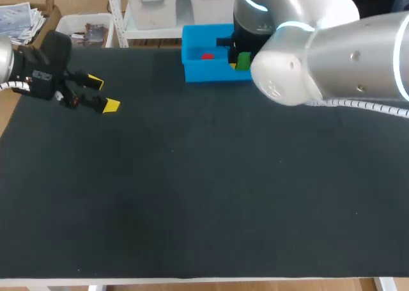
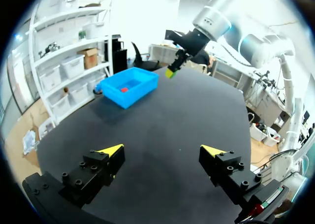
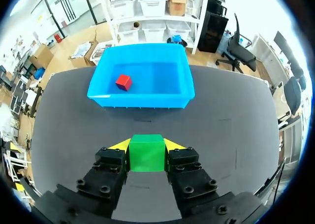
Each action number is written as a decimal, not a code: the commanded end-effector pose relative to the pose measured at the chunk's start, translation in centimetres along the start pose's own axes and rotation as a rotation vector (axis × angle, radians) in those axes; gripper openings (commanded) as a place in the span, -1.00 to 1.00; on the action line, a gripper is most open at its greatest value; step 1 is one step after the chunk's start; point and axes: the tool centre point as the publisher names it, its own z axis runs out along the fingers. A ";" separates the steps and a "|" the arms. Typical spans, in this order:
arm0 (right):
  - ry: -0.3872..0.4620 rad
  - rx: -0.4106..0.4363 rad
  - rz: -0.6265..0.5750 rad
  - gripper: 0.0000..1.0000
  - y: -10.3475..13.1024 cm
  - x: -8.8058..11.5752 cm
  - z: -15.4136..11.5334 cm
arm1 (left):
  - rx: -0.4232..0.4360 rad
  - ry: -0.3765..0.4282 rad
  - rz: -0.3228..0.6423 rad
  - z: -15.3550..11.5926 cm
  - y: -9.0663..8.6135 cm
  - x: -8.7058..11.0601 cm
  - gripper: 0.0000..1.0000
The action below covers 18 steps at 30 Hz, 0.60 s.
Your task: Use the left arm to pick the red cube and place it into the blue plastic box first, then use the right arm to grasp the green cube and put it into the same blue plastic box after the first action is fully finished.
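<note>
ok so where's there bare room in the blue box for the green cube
Inside the blue plastic box, only the red cube takes floor, near one end; the middle and other end are bare. The table between box and left gripper is bare too. Tightest right beside the red cube.

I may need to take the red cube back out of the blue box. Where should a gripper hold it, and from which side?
Hold the red cube by two opposite side faces, coming straight down from above. It lies on the floor of the blue box, apart from the walls, which probably block any sideways approach.
</note>
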 end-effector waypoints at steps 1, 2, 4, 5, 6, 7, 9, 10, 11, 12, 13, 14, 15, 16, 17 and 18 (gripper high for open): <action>-0.039 0.000 0.000 -1.00 -0.3 0.0 0.2 | 0.002 -0.007 0.003 0.0 0.1 0.2 1.00; -0.038 -0.001 -0.001 -1.00 -0.3 -0.2 0.4 | 0.002 -0.007 0.003 0.0 0.1 0.2 1.00; -0.035 -0.002 0.001 -1.00 -0.5 -0.7 0.7 | 0.002 -0.007 0.003 0.0 0.1 0.2 1.00; -0.035 -0.004 0.002 -1.00 -0.6 -1.0 0.9 | 0.002 -0.007 0.003 0.0 0.1 0.2 1.00; -0.037 -0.007 0.006 -1.00 -0.6 -1.4 1.0 | 0.002 -0.007 0.003 0.0 0.1 0.2 1.00; -0.039 -0.011 0.009 -1.00 -0.6 -1.7 1.1 | 0.002 -0.007 0.003 0.0 0.1 0.2 1.00; -0.044 -0.015 0.014 -1.00 -0.6 -2.5 1.3 | 0.002 -0.007 0.003 0.0 0.1 0.2 1.00; -0.046 -0.017 0.016 -1.00 -0.7 -2.9 1.5 | 0.002 -0.007 0.003 0.0 0.1 0.2 1.00; -0.047 -0.020 0.019 -1.00 -0.7 -3.4 1.8 | 0.002 -0.007 0.003 0.0 0.1 0.2 1.00; -0.050 -0.025 0.024 -1.00 -0.8 -4.1 2.1 | 0.002 -0.007 0.003 0.0 0.1 0.2 1.00; -0.050 -0.027 0.026 -1.00 -0.8 -4.5 2.4 | 0.002 -0.007 0.003 0.0 0.1 0.2 1.00; -0.051 -0.028 0.026 -1.00 -0.8 -4.8 2.5 | 0.002 -0.007 0.003 0.0 0.1 0.2 1.00; -0.053 -0.034 0.028 -1.00 -0.7 -5.3 2.8 | 0.002 -0.007 0.003 0.0 0.1 0.2 1.00; -0.053 -0.035 0.029 -1.00 -0.7 -5.7 3.0 | 0.002 -0.007 0.003 0.0 0.1 0.2 1.00; -0.054 -0.036 0.029 -1.00 -0.7 -6.1 3.2 | 0.002 -0.007 0.003 0.0 0.1 0.2 1.00; -0.055 -0.042 0.028 -1.00 -0.6 -6.4 3.5 | 0.002 -0.007 0.003 0.0 0.1 0.2 1.00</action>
